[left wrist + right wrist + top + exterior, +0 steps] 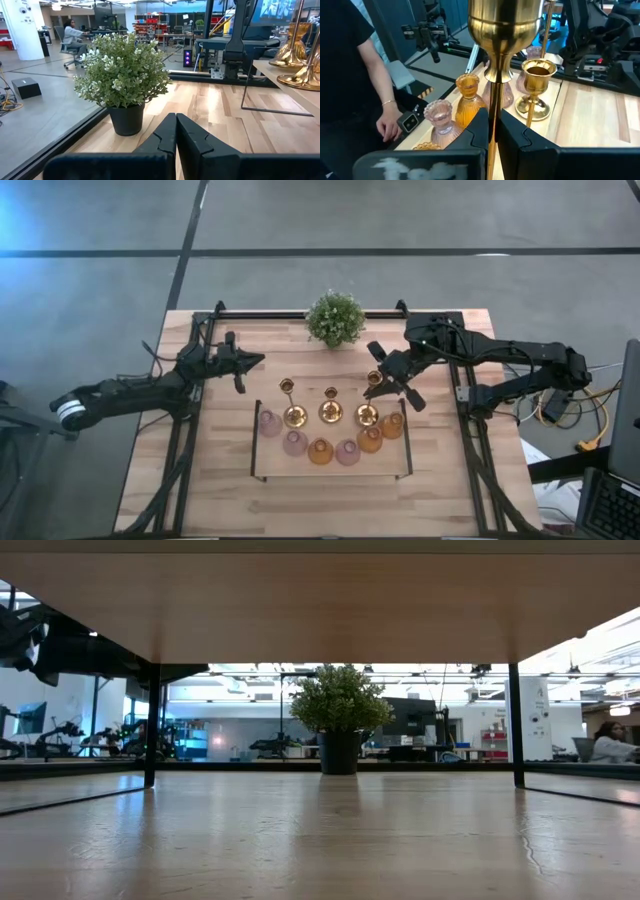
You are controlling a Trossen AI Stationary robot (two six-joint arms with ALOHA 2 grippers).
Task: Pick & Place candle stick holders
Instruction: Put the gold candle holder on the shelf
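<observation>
Behind candlesticks (pixel 330 408), potted plant (pixel 335 318), cups (pixel 320 450) in front

Two dark jointed arms, exposed black cables along the links, pale band on the left arm's base end, matte black angular fingers (pixel 192 142)

Grey floor (pixel 400 220), bright ceiling lights (pixel 400 670), desks with a seated person (pixel 72 35).
</observation>
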